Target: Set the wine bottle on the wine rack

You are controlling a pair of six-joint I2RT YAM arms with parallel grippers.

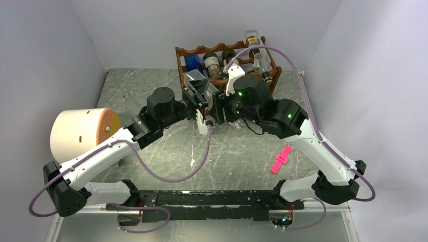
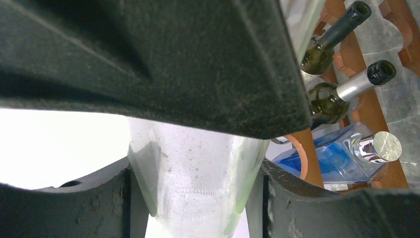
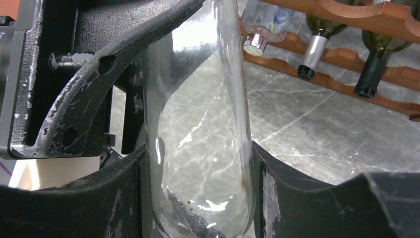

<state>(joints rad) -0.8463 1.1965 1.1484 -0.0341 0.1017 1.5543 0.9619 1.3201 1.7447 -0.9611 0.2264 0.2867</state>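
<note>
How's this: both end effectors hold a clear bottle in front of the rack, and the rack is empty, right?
No, the rack is not empty: the top view shows several bottles in it, one blue. The left end effector and right end effector do hold the clear bottle in front of it.

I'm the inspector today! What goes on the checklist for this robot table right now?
Surface: grey marbled table with pale veins.
Job's things: clear glass bottle held between both arms, in front of the wine rack and not yet on it. The rack already holds dark green bottles and a blue bottle.
Clutter: pink clip on the right; cream drum on the left.
End effectors: left end effector and right end effector are each closed on the clear glass bottle.
Cables: purple cables loop from both arms.
Surroundings: plain pale walls.
</note>
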